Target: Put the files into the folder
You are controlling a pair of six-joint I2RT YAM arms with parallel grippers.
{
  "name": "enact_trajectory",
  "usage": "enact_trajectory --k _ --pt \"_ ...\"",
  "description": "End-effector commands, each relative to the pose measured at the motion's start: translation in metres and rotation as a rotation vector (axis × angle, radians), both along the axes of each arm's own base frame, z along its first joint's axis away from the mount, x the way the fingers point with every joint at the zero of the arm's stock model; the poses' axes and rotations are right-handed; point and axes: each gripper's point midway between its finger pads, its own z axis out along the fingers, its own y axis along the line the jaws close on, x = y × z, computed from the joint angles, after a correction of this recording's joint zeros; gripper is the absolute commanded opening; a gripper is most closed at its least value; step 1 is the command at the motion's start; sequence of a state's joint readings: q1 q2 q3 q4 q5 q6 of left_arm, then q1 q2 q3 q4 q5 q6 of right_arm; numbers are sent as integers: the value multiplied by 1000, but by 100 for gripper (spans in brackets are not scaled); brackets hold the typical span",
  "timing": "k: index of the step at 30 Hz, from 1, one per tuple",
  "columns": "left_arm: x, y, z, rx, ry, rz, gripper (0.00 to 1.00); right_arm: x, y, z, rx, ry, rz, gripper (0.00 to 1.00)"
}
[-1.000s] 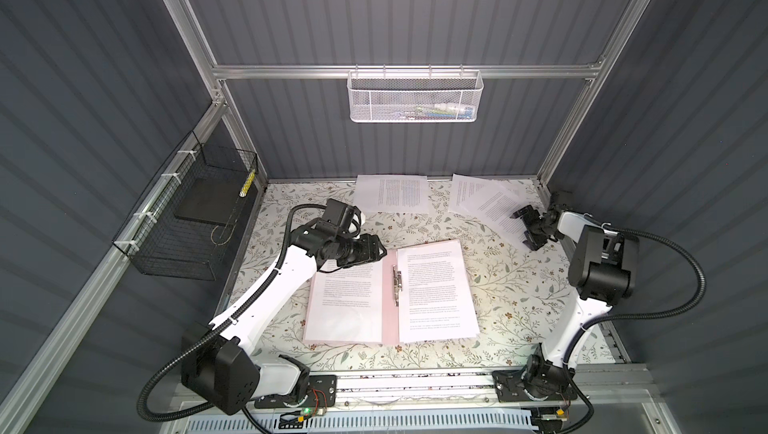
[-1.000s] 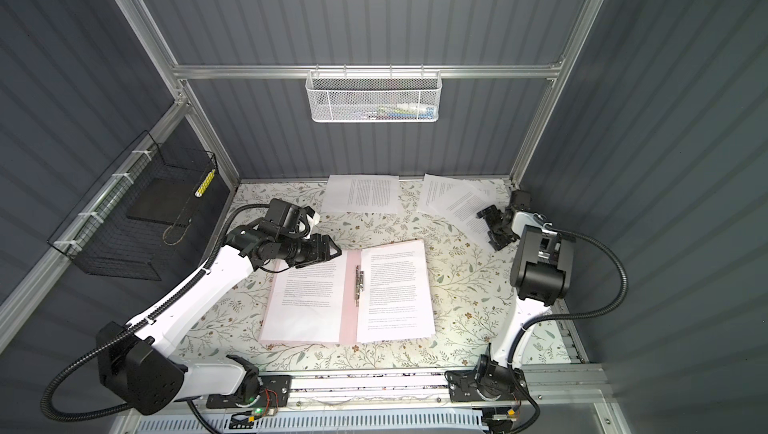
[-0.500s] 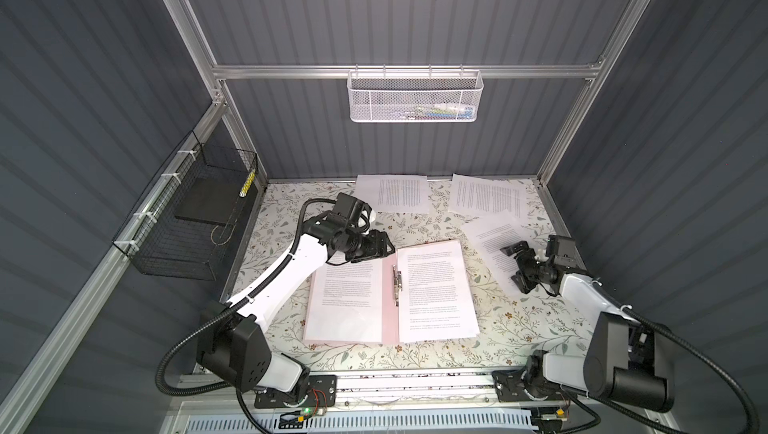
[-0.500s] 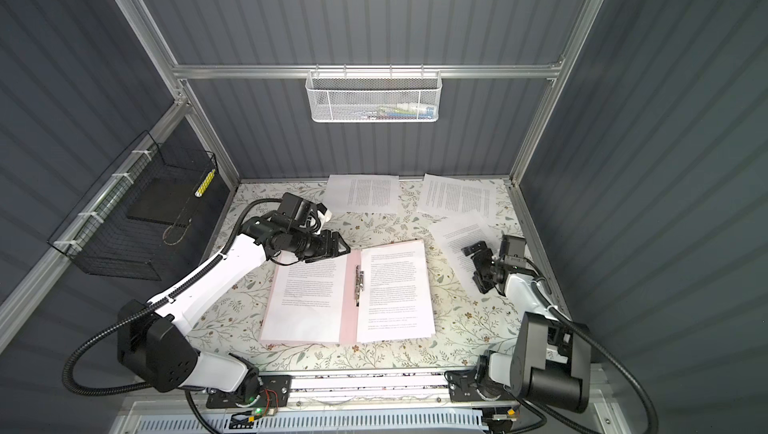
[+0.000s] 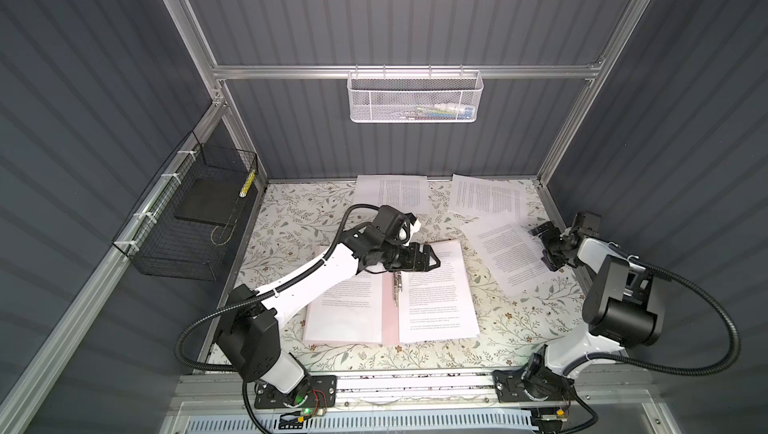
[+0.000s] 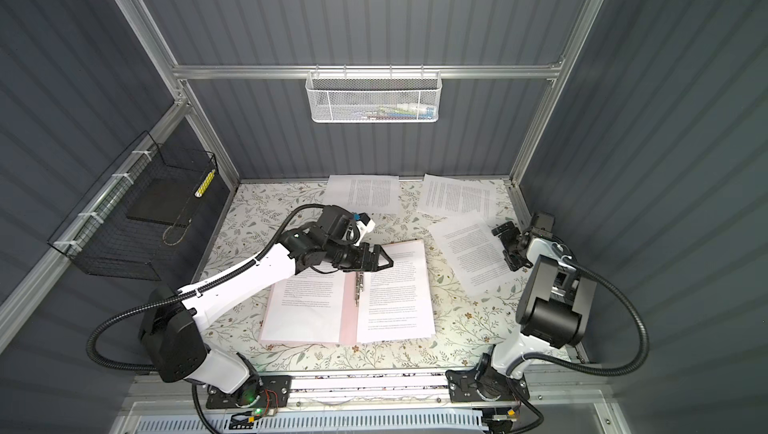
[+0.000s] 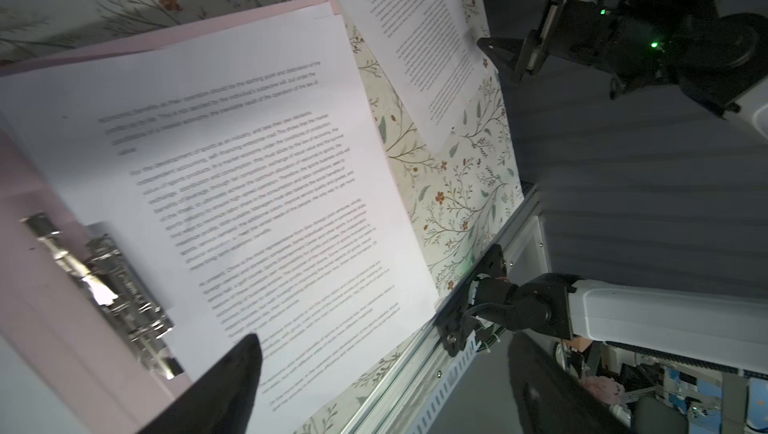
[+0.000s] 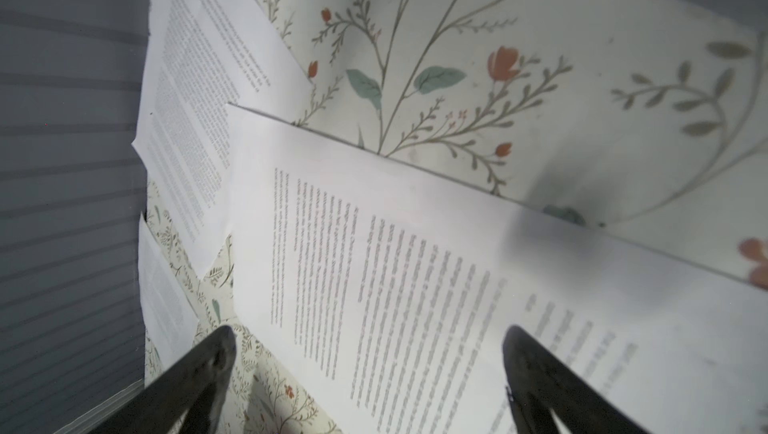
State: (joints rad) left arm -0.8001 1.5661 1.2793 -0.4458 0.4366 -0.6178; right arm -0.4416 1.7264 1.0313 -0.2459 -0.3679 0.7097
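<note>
Moved since a second ago: left gripper [image 5: 433, 263] slid from near the top of the folder's spine over to the top of the right-hand page and spread its jaws wider. The right gripper [image 5: 542, 246] came forward from the back corner, and one loose sheet [image 5: 507, 257] now lies further forward, near the folder's right side.
Left jaws: wide open, holding nothing. In the left wrist view one finger [image 7: 232, 378] hangs over the right-hand page.
Right jaws: fully spread too, and empty. They sit at the outer edge of that loose sheet, fingers [image 8: 212, 361] low over paper and table. Can't tell if they touch.
Folder: the pink folder [image 5: 390, 328] lies open flat at front centre of the floral table [image 5: 291, 220], with its metal clip [image 5: 397, 286] on the spine.
Files in: printed pages on both halves, with a small stack [image 5: 436, 299] on the right half.
Files out: the loose sheet, plus a back-centre sheet [image 5: 392, 193] and a back-right sheet [image 5: 486, 199] by the rear wall.
Meaning: looks like the left arm is just moving over the folder with empty jaws. I'd say roughly halfway, three sheets to go.
Next, my guess: right arm pinches the loose sheet's edge and slides it onto the stack.
Risk: thin paper lying flat is hard to pinch, so it could crumple or shove the stack askew.
</note>
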Motion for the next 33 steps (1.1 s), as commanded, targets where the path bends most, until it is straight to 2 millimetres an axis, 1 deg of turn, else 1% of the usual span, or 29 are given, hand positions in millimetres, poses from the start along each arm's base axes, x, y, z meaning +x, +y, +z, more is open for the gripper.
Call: enact_trajectory --k 1,5,7,11,14,15,16,18,20,21,22,23,24,25,27,29,31,33 --pt "-6 -28 1 -83 27 -33 100 -5 -2 -17 21 70 20 99" --pt "-14 -51 -5 -80 37 -81 100 -12 8 -26 86 74 5 99" --pt "-15 -59 -6 -82 41 -96 100 -17 17 -28 130 59 -6 99" --pt "-13 -68 -6 -86 50 -107 100 -33 39 -30 238 33 -42 99" --pt "-10 -70 -6 -80 45 -104 100 -49 62 -26 288 -13 -53 99" --pt "-10 -69 -9 -72 49 -105 100 -56 69 -24 285 -17 -56 99" --pt "-7 -74 2 -93 34 -109 100 -63 77 -22 288 -33 -58 99" --pt "-6 -76 3 -96 34 -110 100 -76 92 -15 308 -63 -64 99" --pt "-6 -77 2 -94 37 -111 100 -82 113 4 290 -112 -22 99" --pt "-5 -78 0 -91 42 -111 100 -82 123 18 262 -148 20 99" --pt "-4 -80 -1 -89 46 -116 100 -79 128 35 222 -193 61 99" --pt "-4 -82 -2 -89 50 -119 100 -76 129 49 179 -231 91 99" --pt "-3 -84 -3 -91 57 -122 100 -71 126 70 122 -287 118 99" --pt "-4 -89 -4 -92 61 -127 100 -65 120 84 62 -320 139 99" --pt "-6 -99 -7 -86 66 -143 100 -48 115 101 19 -355 186 99" --pt "-9 -112 -9 -73 60 -162 100 -25 118 110 33 -366 256 99" --pt "-13 -128 -15 -55 59 -180 100 5 123 114 66 -363 321 99" --pt "-16 -143 -22 -39 57 -193 100 32 123 103 96 -308 348 99"
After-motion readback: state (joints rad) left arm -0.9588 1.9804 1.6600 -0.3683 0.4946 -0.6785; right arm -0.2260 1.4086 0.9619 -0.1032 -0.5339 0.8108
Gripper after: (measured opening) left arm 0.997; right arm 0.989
